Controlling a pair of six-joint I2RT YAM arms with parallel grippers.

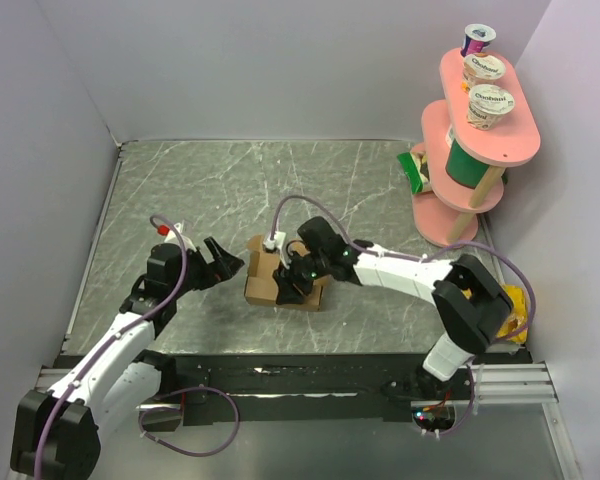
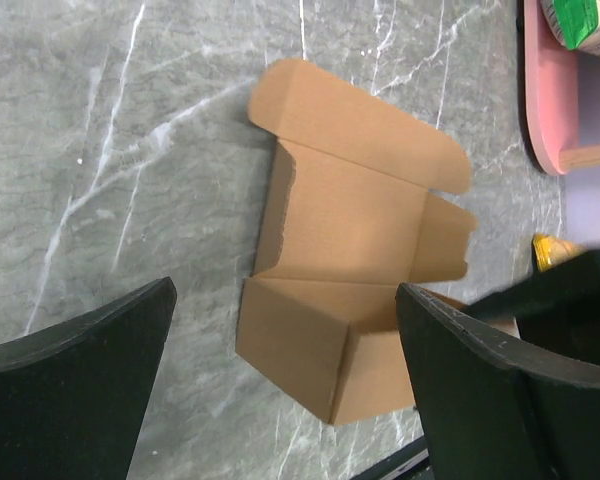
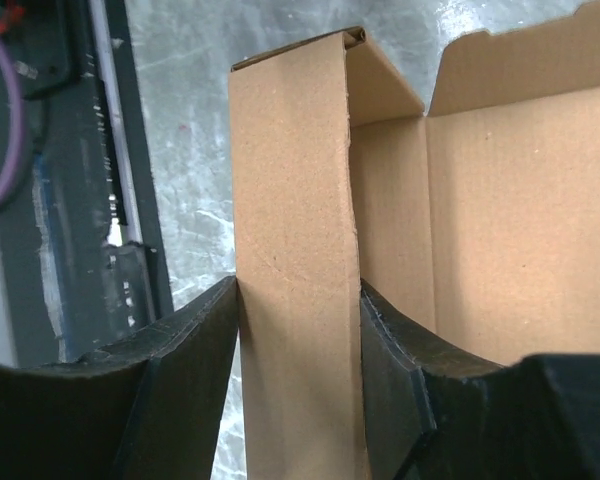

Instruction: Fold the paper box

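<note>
The paper box (image 1: pixel 262 286) is plain brown cardboard, partly set up, on the marble tabletop between the two arms. In the left wrist view the paper box (image 2: pixel 350 230) has its lid flap lying flat and open beyond a raised near corner. My left gripper (image 1: pixel 223 262) hovers just left of the box, open and empty, with both fingers spread wide (image 2: pixel 285 300). My right gripper (image 1: pixel 292 284) reaches down onto the box's near side. In the right wrist view its fingers (image 3: pixel 300 300) press both faces of a folded upright wall of the box (image 3: pixel 295 180).
A pink three-tier stand (image 1: pixel 480 150) at the back right carries yogurt cups (image 1: pixel 490 105) and a green can. A green packet (image 1: pixel 415 170) lies at its foot. A yellow object (image 1: pixel 517 305) sits behind the right arm's elbow. White walls surround the table; a black rail (image 1: pixel 280 365) lines the near edge.
</note>
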